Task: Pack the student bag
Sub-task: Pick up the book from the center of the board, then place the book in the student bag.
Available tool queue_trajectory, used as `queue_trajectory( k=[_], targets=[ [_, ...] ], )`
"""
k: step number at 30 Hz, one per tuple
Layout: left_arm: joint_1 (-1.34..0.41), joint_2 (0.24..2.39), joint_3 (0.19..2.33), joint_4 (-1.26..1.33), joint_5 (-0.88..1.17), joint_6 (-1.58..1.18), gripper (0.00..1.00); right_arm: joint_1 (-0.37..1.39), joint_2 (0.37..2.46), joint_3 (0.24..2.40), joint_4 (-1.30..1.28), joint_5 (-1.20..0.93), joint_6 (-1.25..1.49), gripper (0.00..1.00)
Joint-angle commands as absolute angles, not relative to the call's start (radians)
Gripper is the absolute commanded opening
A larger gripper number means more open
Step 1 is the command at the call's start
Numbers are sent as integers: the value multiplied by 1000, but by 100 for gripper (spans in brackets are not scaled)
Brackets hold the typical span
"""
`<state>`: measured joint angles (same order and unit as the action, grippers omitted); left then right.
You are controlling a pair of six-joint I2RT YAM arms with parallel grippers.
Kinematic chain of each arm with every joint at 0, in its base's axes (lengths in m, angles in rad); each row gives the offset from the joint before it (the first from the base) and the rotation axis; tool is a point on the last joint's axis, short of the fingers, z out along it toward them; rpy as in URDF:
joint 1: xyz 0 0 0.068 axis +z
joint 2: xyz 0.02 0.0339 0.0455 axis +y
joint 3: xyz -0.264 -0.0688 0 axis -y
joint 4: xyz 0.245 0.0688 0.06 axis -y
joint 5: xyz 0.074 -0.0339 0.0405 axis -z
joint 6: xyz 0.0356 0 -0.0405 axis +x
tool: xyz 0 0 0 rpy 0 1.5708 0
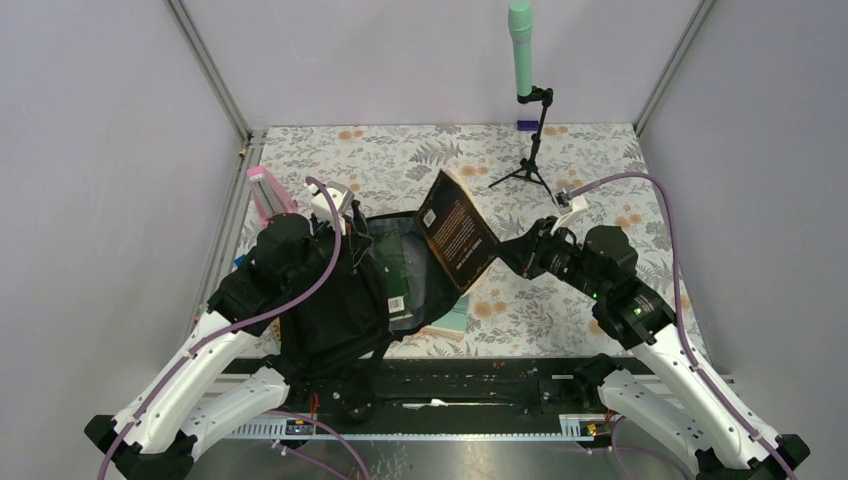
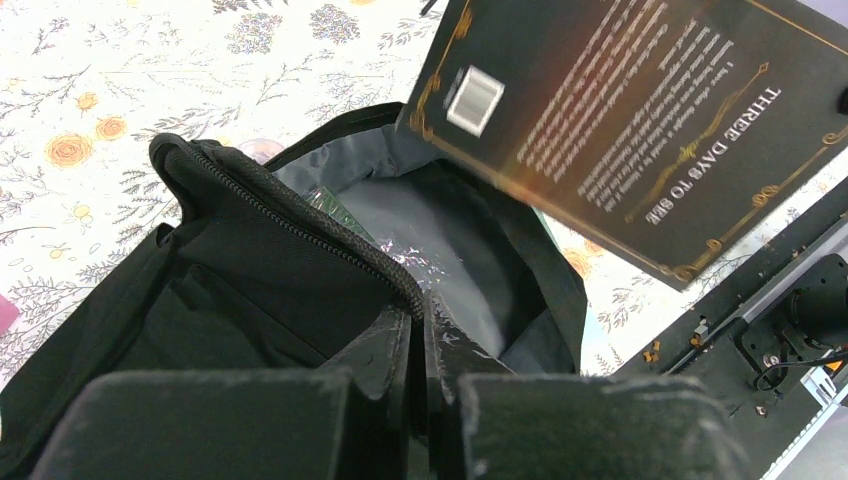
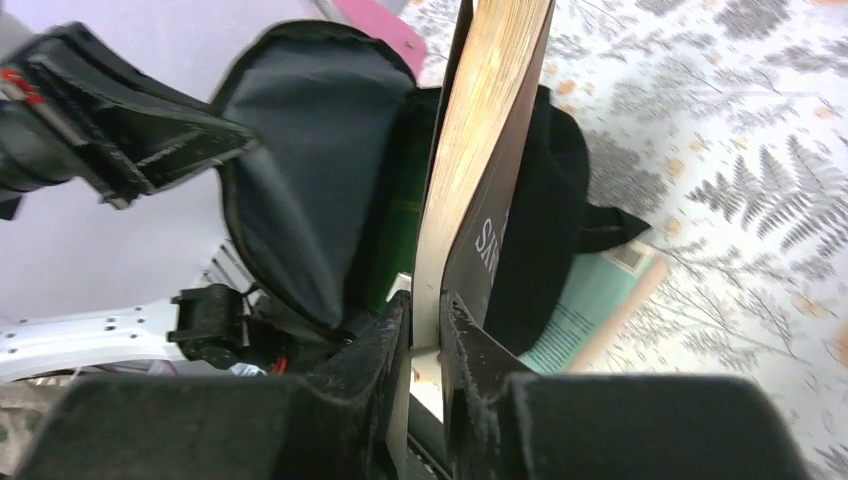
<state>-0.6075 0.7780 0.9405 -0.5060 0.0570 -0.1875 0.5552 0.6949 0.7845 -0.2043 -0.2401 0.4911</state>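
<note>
Pink shows first, at the far left of the bench [image 1: 400, 160]: a pink thing [image 1: 265, 190] stands just behind my left arm, too hidden for me to say what it is. Next to it the student bag [image 1: 335, 310] lies on the near left part of the floral cloth, its mouth gaping toward the right. My left tool [image 2: 418, 320] is pinched tight on the zip edge of the upper flap and holds that flap lifted, so the grey lining shows. Inside the opening lies what looks like a green book [image 1: 400, 265] under shiny wrap, though only part of it is visible. A teal book [image 1: 455, 320] lies flat on the bench, partly under the bag's right edge. Over the bag's mouth hangs the black book [image 1: 457, 232], gold lettering on its back cover, tilted with one corner high. My right tool [image 3: 425, 320] is clamped on its lower edge, a finger on each cover. Behind, well apart, a small tripod [image 1: 530, 165] carries a mint-green cylinder [image 1: 521, 40] upright.
</note>
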Motion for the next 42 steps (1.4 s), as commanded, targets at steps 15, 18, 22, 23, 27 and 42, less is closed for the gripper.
queue_trajectory(
  k=[15,18,22,23,27,42],
  targets=[
    [-595,764,949,-388,92,-181,0,823,868,762,249,-65,667,0],
    [-594,764,948,-387,92,-181,0,844,891,736,300,-18,703,0],
    [-592,765,949,-388,95,-183,0,865,910,706,356,43,739,0],
    [-592,767,949,-387,95,-183,0,871,915,701,365,57,750,0],
    [-591,768,948,-388,98,-183,0,893,943,673,420,110,791,0],
    [-584,770,948,-387,100,-183,0,1079,1173,660,624,292,863,0]
  ],
)
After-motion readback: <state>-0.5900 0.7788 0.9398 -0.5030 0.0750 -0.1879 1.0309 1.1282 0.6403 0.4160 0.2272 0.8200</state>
